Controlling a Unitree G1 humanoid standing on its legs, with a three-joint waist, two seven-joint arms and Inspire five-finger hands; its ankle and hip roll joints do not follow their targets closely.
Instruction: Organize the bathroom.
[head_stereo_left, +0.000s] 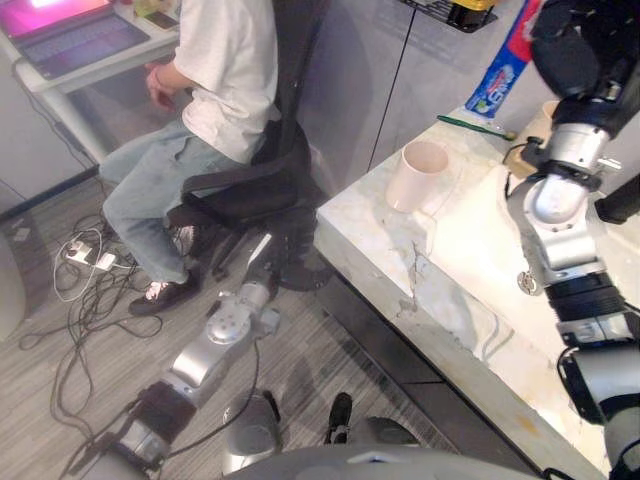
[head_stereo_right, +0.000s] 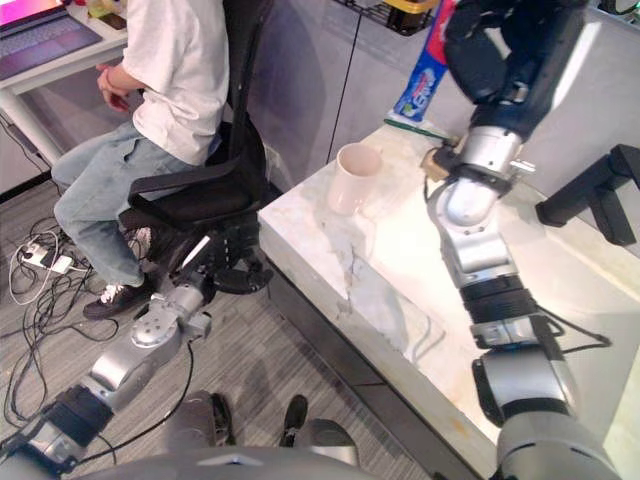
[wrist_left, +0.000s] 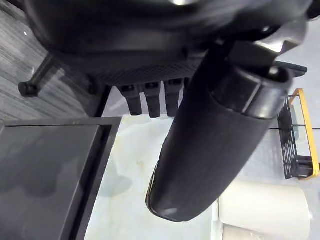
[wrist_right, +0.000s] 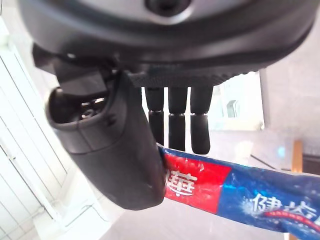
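Observation:
My right hand (wrist_right: 130, 150) is raised above the back of the marble counter (head_stereo_left: 400, 270), shut on a blue and red toothpaste tube (wrist_right: 240, 192); the thumb pinches it against the fingers. The tube (head_stereo_left: 500, 65) hangs down from the hand (head_stereo_left: 575, 50) towards the wall. Near the counter's left corner stands a pale pink cup (head_stereo_left: 418, 175). Behind it lies a green toothbrush (head_stereo_left: 475, 125). My left hand (wrist_left: 210, 150) hangs low beside the counter, fingers relaxed and holding nothing.
A person sits on a black office chair (head_stereo_left: 250, 180) at a desk with a laptop (head_stereo_left: 70, 35), left of the counter. A wire shelf (head_stereo_left: 455, 12) hangs on the wall. A black tap (head_stereo_right: 590, 195) and a sink drain (head_stereo_left: 527, 283) are at the right.

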